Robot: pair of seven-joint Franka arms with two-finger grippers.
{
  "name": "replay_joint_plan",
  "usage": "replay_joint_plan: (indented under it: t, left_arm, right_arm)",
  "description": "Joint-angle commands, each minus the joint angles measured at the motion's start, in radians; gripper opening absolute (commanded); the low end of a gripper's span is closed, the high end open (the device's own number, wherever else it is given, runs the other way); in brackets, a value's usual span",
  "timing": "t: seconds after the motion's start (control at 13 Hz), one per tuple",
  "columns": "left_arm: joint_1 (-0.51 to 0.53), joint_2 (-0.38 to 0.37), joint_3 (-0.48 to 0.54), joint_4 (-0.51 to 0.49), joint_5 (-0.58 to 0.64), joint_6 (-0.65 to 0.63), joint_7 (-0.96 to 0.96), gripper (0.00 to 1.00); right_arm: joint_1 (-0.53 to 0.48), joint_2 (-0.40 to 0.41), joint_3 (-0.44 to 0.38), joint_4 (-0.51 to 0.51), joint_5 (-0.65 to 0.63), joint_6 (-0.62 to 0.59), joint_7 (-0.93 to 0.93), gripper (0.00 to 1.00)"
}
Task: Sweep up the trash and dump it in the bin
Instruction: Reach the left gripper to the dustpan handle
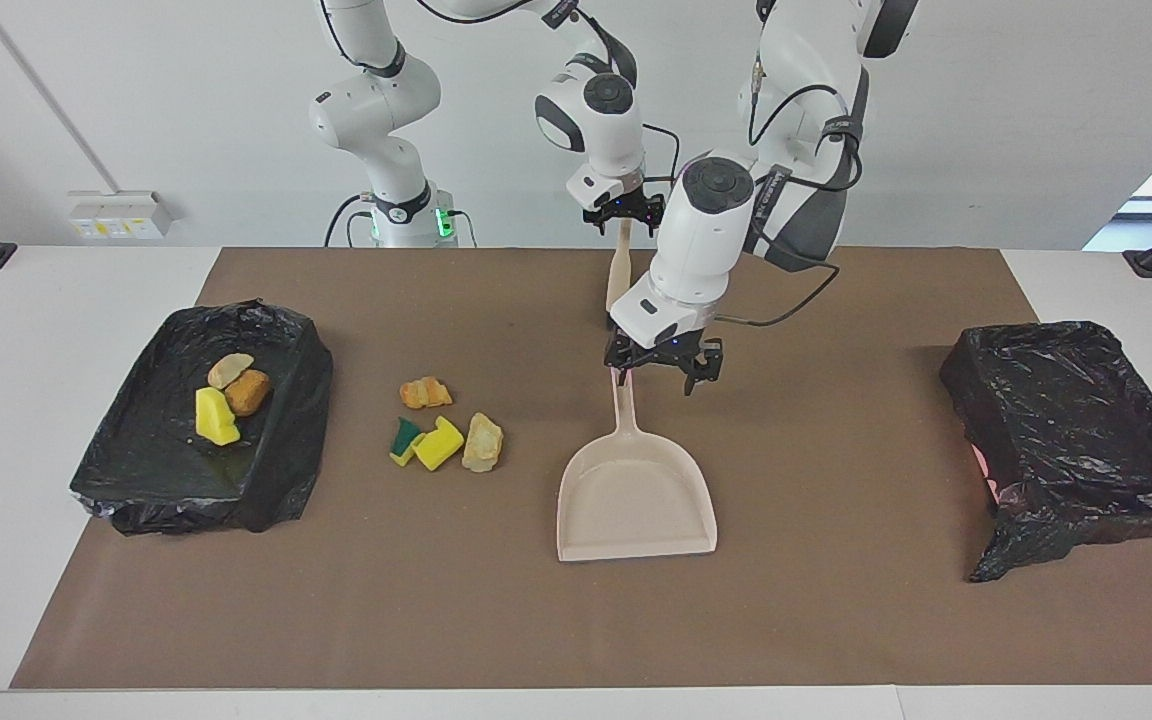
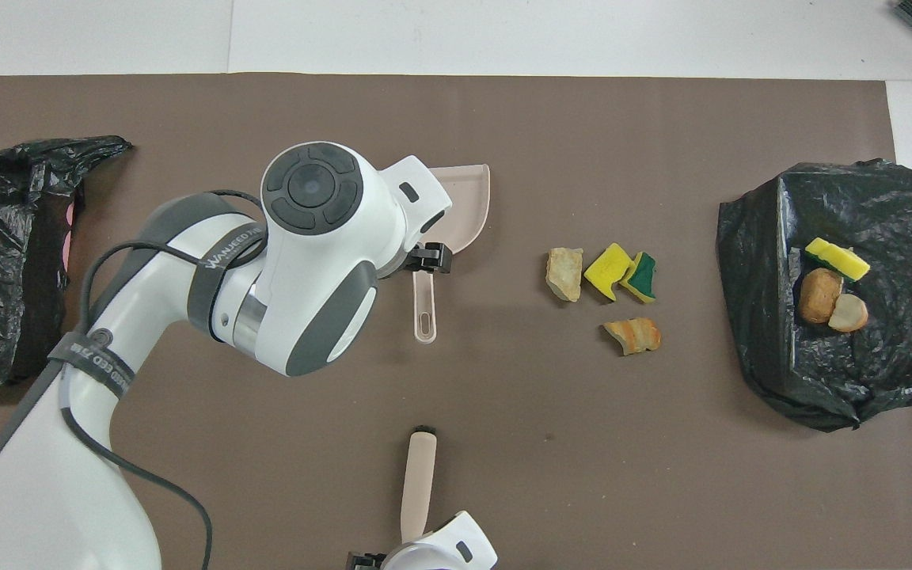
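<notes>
Three scraps (image 1: 226, 395) lie in a black-lined bin (image 1: 281, 470) at the right arm's end of the table (image 1: 836, 600). Four more scraps (image 1: 441, 425) lie on the table between that bin and the dustpan (image 1: 636, 495). They look soft and light, easy to push. The right gripper (image 1: 624, 215), over the table near the robots, has its jaws open above a brush (image 1: 618, 275), which lies on the table. The left gripper (image 1: 664, 368) hovers at the dustpan's thin stiff handle, jaws apart. That handle looks like the best place to hold.

Left pincer (image 1: 663, 370) lowering, fingers spread, pointing down. Right pincer (image 1: 624, 212) raised, fingers spread, arm waiting.
</notes>
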Motion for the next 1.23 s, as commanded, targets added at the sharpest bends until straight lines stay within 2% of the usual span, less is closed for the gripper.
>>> replay_joint_plan:
  t: [0.0,0.15,0.23,0.31,0.54,0.61,0.77,0.92,1.0,1.08,1.15]
  left_arm:
    - [-0.014,-0.023,0.012,-0.088,0.018,0.071,-0.027,1.00]
    - [-0.017,-0.023,0.012,-0.114,0.015,0.102,-0.030,1.00]
    - [-0.019,-0.023,0.012,-0.116,0.010,0.105,-0.033,1.00]
    - [-0.020,-0.023,0.012,-0.116,0.009,0.112,-0.044,1.00]
    - [-0.026,-0.010,0.012,-0.115,0.007,0.129,-0.045,1.00]
    - [-0.029,-0.007,0.012,-0.113,0.005,0.132,-0.045,1.00]
    - [-0.063,0.054,0.014,-0.073,0.015,0.143,-0.102,1.00]
    - [-0.068,0.060,0.014,-0.070,0.018,0.137,-0.108,1.00]
    - [-0.068,0.059,0.014,-0.075,0.018,0.137,-0.111,1.00]
    - [-0.069,0.059,0.014,-0.082,0.016,0.134,-0.113,1.00]
    - [-0.069,0.059,0.012,-0.084,0.015,0.131,-0.122,0.97]
  right_arm:
    - [0.013,-0.012,-0.004,-0.022,0.026,0.017,0.027,1.00]
    - [0.024,-0.011,-0.005,-0.023,0.026,0.013,0.029,1.00]
    - [0.024,-0.012,-0.004,-0.023,0.026,0.013,0.029,0.96]
    - [0.024,-0.012,-0.004,-0.023,0.026,0.013,0.029,0.78]
    - [0.027,-0.007,-0.004,-0.029,0.026,0.011,0.030,0.41]
    - [0.027,-0.007,-0.004,-0.029,0.026,0.011,0.030,0.39]
    - [0.027,-0.007,-0.004,-0.029,0.026,0.011,0.030,0.37]
    - [0.027,-0.007,-0.005,-0.029,0.026,0.011,0.030,0.37]
    - [0.027,-0.007,-0.005,-0.029,0.025,0.011,0.029,0.27]
    - [0.027,-0.007,-0.005,-0.028,0.025,0.011,0.032,0.06]
    - [0.029,-0.007,-0.005,-0.025,0.022,0.008,0.036,0.00]
